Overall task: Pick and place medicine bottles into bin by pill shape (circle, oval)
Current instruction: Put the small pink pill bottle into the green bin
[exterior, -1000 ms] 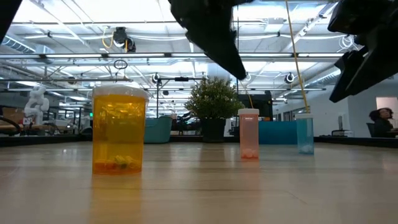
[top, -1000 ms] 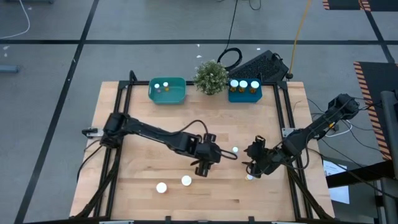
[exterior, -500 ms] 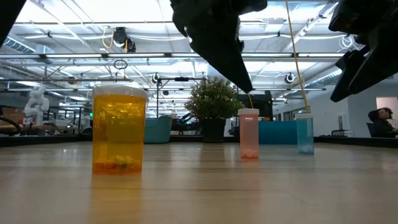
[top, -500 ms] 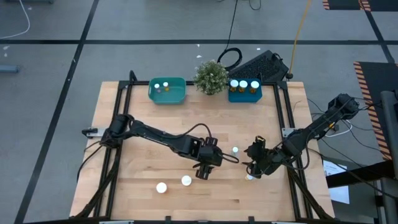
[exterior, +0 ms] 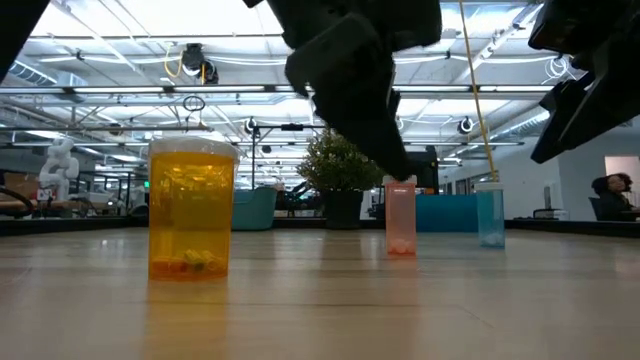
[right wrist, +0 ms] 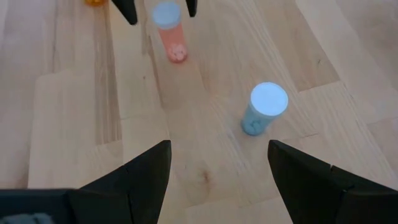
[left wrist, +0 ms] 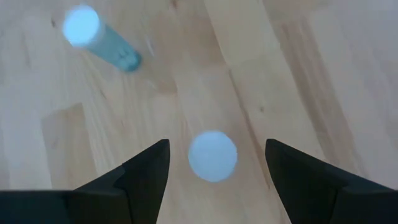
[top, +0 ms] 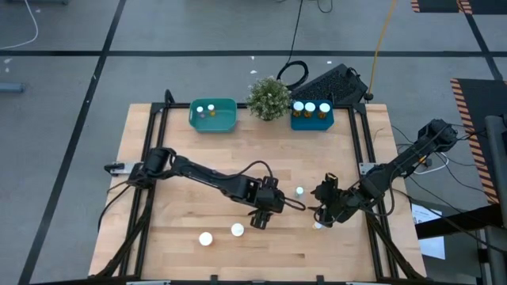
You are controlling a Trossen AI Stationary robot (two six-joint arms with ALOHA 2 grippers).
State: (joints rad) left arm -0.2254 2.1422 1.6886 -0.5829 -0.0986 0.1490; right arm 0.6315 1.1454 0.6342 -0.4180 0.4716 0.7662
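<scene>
A pink medicine bottle with a white cap stands upright on the table. My left gripper hangs open just above it, one finger on either side of the cap, touching nothing; in the high view the gripper hides this bottle. A blue medicine bottle stands upright a little toward the table's right. My right gripper waits open above the table, right of both bottles, with nothing between its fingers.
A large amber bottle and another white-capped one stand near the front edge, and a white cap shows beside my right gripper. At the back stand a green bin, a potted plant and a blue bin, both bins holding bottles.
My left gripper has come down toward the pink bottle and shifted slightly toward the table's right edge, its fingers staying apart. The bottles have not moved.
</scene>
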